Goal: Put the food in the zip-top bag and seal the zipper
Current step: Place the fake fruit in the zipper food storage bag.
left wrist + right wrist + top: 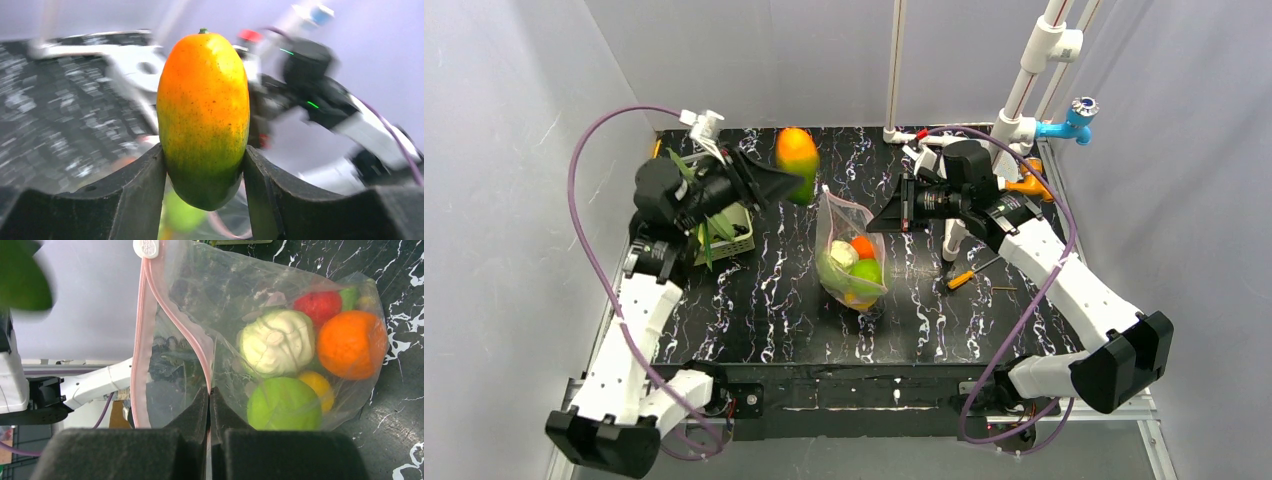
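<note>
Over the middle of the table [754, 330] the zip-top bag [852, 225] holds round toy food [856, 268]. Its mouth edge is pinched tight by the right gripper [210, 397] from three o'clock. Toward eleven o'clock the left gripper [202, 160], half spread, clamps an orange-green mango [203, 110] aloft.

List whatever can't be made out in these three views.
- Top view: the left arm hides most of the pale green basket; its contents are only partly seen.
- Left wrist view: everything behind the mango is blurred.
- Right wrist view: the right gripper covers part of the zipper; food deep in the zip-top bag overlaps.
</note>
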`<control>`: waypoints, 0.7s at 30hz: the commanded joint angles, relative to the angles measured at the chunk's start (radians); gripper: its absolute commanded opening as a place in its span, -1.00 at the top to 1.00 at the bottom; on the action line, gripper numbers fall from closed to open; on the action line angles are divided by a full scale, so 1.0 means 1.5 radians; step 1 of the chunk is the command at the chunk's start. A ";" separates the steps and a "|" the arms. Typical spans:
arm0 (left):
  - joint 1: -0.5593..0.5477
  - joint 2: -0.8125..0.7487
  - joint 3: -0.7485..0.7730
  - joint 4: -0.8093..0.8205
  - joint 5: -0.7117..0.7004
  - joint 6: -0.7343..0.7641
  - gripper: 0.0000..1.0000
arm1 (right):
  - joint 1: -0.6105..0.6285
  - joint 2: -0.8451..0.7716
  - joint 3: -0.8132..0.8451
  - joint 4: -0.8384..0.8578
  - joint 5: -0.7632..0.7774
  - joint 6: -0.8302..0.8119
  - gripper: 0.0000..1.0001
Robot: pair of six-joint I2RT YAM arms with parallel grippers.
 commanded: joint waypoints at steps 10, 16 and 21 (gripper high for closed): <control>-0.291 -0.025 -0.085 0.103 0.107 0.446 0.69 | 0.051 0.002 0.068 -0.034 0.069 0.043 0.97; -0.302 -0.045 -0.193 0.180 0.101 0.508 0.69 | 0.052 -0.009 0.070 -0.046 0.078 0.058 0.97; -0.302 -0.027 -0.258 0.235 0.017 0.539 0.71 | 0.052 -0.016 0.066 -0.058 0.090 0.057 0.97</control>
